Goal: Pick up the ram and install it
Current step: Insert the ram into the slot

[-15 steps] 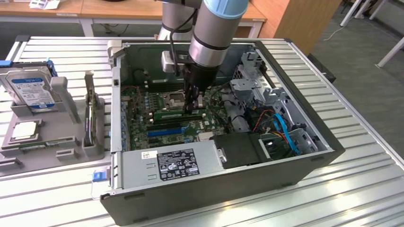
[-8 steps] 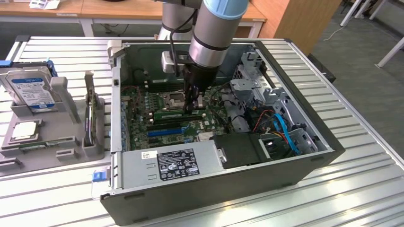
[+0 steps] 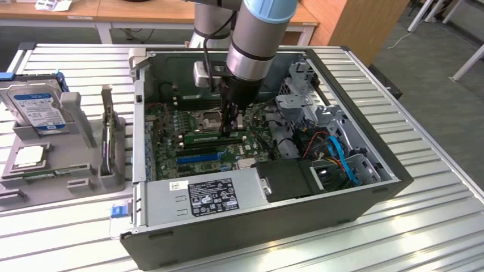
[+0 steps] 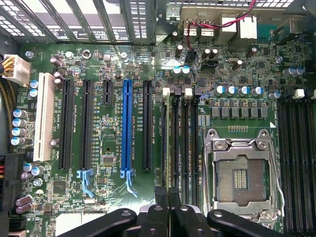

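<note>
Inside the open computer case (image 3: 250, 235) on the tabletop (image 3: 438, 226), the hand (image 3: 230, 129) reaches down to the motherboard (image 3: 170, 141), pinched narrow on the top edge of the ram (image 3: 206, 136). That green stick stands on edge in a memory slot just beside the empty processor socket (image 4: 240, 177), parallel to the blue slot (image 4: 127, 131).

No text legible: power supply label (image 3: 214, 198), hard drive label (image 3: 38, 107), motherboard silkscreen (image 4: 134, 133) all unreadable.
</note>
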`<state>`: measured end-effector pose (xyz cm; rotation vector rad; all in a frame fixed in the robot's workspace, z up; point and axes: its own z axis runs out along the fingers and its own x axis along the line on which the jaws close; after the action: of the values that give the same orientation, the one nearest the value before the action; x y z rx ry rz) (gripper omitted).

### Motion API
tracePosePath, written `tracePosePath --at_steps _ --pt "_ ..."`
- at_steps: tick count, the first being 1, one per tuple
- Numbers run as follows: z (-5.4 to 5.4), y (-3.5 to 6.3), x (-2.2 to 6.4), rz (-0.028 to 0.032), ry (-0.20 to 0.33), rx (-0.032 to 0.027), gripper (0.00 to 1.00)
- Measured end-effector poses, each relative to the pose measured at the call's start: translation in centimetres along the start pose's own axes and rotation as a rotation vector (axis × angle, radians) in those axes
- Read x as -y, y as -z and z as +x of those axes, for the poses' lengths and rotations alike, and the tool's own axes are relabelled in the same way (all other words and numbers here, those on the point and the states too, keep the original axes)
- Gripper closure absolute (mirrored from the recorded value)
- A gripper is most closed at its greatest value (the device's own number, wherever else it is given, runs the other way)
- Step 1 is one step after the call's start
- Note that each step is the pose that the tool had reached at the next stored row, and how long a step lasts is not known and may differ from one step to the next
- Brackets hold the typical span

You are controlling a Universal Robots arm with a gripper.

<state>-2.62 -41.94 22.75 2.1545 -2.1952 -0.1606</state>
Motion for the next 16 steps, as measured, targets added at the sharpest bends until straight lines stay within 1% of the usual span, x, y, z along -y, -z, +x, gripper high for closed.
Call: tracePosePath --at_steps 16 --pt "0.01 -0.11 0.06 -0.0001 0.000 -0.0004 0.89"
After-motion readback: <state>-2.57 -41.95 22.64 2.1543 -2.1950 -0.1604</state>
